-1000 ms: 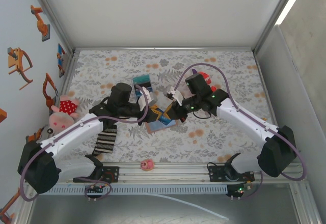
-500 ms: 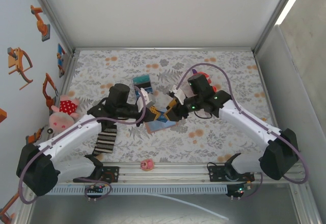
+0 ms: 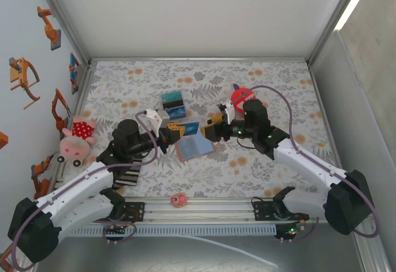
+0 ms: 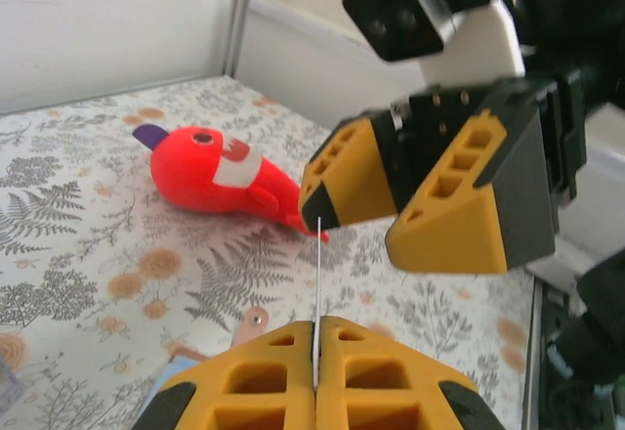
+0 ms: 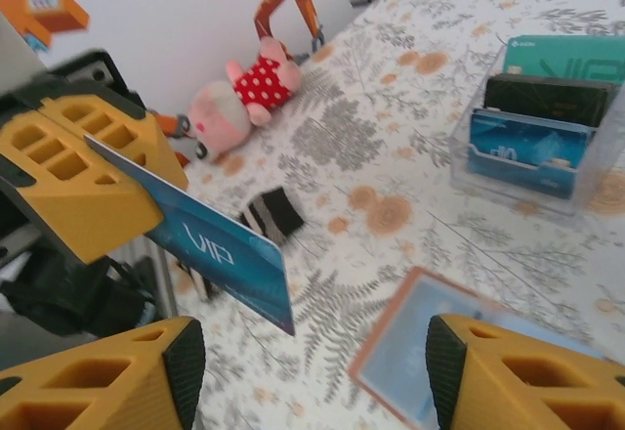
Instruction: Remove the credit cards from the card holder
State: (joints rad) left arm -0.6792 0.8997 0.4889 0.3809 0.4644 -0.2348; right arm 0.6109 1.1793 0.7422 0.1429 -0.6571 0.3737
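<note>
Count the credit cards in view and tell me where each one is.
4. One blue card is pinched in the left end effector. Three stand in the clear rack: teal rearmost, black in the middle, blue in front. More may be hidden in the open card holder.

The fingers of the left gripper (image 4: 315,337) were matt orange plastic with moulded cut-outs. The blue credit card (image 5: 220,254) they gripped looked smooth and glossy. The card stand (image 5: 532,171) was clear plastic; the worktop (image 4: 78,254) cover was matt printed cloth.
</note>
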